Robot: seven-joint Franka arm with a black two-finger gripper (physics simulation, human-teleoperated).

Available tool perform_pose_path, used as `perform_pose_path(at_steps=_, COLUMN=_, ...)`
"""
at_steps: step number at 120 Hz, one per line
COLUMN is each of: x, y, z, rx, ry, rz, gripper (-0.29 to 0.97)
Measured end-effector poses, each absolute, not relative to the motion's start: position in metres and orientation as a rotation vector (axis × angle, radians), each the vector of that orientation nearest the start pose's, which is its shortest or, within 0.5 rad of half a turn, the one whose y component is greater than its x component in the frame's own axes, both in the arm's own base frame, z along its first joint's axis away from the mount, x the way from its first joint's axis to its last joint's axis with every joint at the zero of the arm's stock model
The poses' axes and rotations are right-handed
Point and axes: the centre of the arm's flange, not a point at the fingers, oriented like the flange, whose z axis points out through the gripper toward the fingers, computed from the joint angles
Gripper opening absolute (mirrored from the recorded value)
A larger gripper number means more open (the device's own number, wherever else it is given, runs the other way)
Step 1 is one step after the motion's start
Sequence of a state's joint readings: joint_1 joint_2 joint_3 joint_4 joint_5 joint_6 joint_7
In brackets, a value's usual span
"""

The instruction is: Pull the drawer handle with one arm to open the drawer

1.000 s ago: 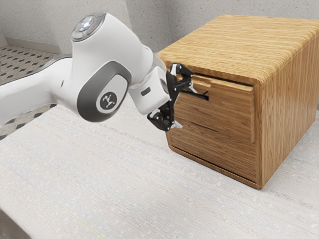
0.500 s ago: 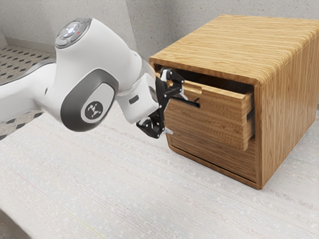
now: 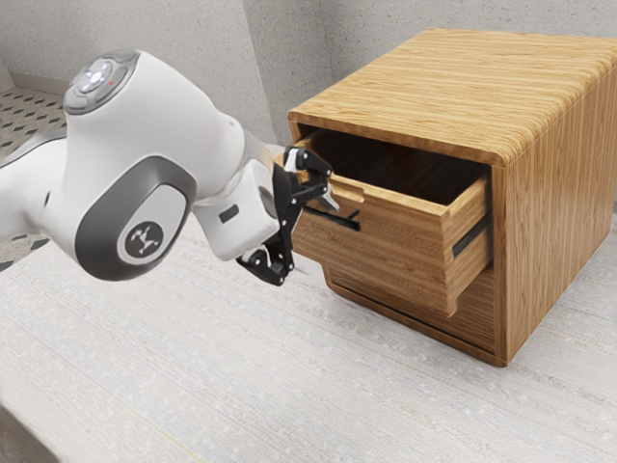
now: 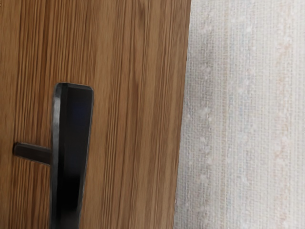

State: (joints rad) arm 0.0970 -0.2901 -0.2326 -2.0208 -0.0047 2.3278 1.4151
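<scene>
We are looking at a wooden cabinet (image 3: 540,193) sitting near the far edge of the table (image 3: 241,386), toward the exterior view's right, its top drawer (image 3: 405,241) standing well out, dark inside showing. We are judging the pull largely done, perhaps a last stretch remaining. Our gripper (image 3: 307,231) is hanging unclenched, fingers spread above and below the thin black handle (image 3: 335,220) on the drawer front.

Honey-brown cabinet (image 3: 463,87) with thin stripy wood lines, drawer (image 3: 386,241) in the same stripy brown, black handle (image 4: 71,157), black jaws, white arm (image 3: 145,135) with grey patches, pale whitish desk (image 3: 289,386) with faint stripes, speckly grey wall (image 3: 289,39)
</scene>
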Motion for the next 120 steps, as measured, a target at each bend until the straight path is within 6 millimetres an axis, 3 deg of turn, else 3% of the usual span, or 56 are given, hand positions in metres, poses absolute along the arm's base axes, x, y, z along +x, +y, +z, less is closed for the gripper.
perform_pose_path(at_steps=19, x=0.503, y=-0.085, z=0.635, rx=-1.910, ry=1.875, rz=-0.597, gripper=0.66)
perform_pose_path(at_steps=120, x=0.453, y=-0.086, z=0.634, rx=-1.926, ry=1.832, rz=-0.592, gripper=0.68)
